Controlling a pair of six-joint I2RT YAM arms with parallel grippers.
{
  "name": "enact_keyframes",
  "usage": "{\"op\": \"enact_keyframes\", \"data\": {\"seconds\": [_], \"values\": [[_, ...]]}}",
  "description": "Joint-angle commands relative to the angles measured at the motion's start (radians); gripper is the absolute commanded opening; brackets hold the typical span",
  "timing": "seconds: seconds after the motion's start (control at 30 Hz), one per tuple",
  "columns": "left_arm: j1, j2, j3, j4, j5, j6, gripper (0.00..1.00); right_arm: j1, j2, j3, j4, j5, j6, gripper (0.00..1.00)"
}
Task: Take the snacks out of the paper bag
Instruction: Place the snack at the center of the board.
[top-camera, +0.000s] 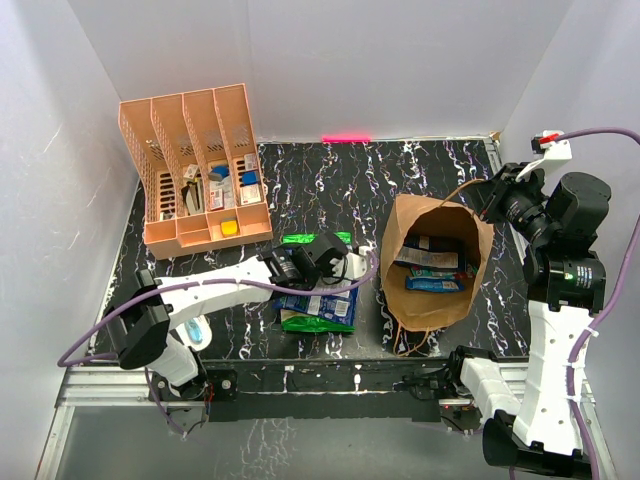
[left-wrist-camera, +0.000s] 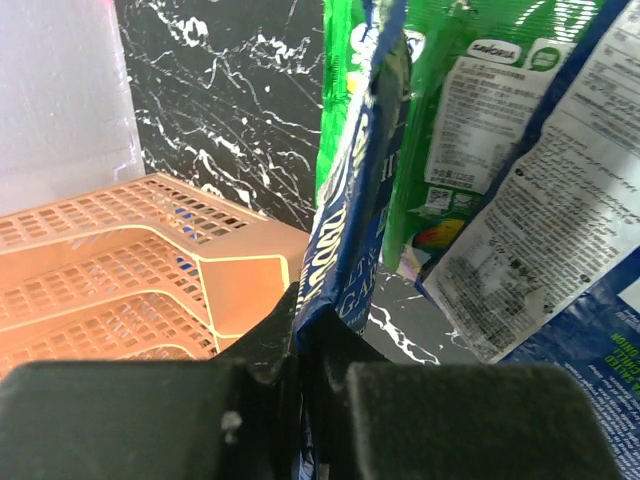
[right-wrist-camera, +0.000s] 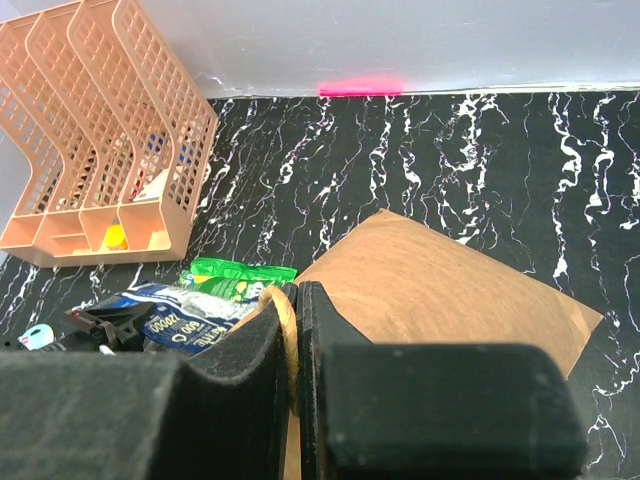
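Observation:
The brown paper bag (top-camera: 437, 262) stands open at the right of the table, with several snacks (top-camera: 432, 268) lying inside it. My right gripper (right-wrist-camera: 298, 300) is shut on the bag's twisted handle (right-wrist-camera: 285, 320) at the far right rim (top-camera: 495, 195). My left gripper (left-wrist-camera: 305, 350) is shut on the edge of a blue snack packet (left-wrist-camera: 345, 230), just left of the bag (top-camera: 335, 262). A green packet (left-wrist-camera: 450, 110) and a blue-and-white packet (left-wrist-camera: 560, 220) lie beyond it. On the table, a green packet (top-camera: 315, 239), a blue one (top-camera: 318, 303) and another green one (top-camera: 318, 322) lie around the left gripper.
A peach-orange file organiser (top-camera: 200, 165) with small stationery stands at the back left. A light-blue and white oval gadget (top-camera: 198, 332) lies near the left arm's base. White walls close in the table on three sides, and a pink strip (top-camera: 345, 137) marks the back edge.

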Motion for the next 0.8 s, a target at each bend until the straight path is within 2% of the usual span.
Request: {"op": "enact_keyframes", "data": {"seconds": [0.0,0.4,0.57,0.77], "values": [[0.001,-0.016,-0.016,0.041,0.046,0.006,0.0,0.001,-0.008,0.032,0.067,0.007,-0.013,0.08],[-0.015,0.025,0.008,-0.065,0.161,-0.11,0.0,0.003,-0.002,0.033,0.072,0.005,-0.012,0.08],[-0.025,0.034,0.004,-0.121,0.165,-0.146,0.0,0.003,0.001,0.034,0.072,0.0,-0.011,0.08],[-0.034,0.007,-0.003,-0.16,0.277,-0.205,0.0,0.004,0.001,0.031,0.075,-0.003,-0.01,0.08]]}}
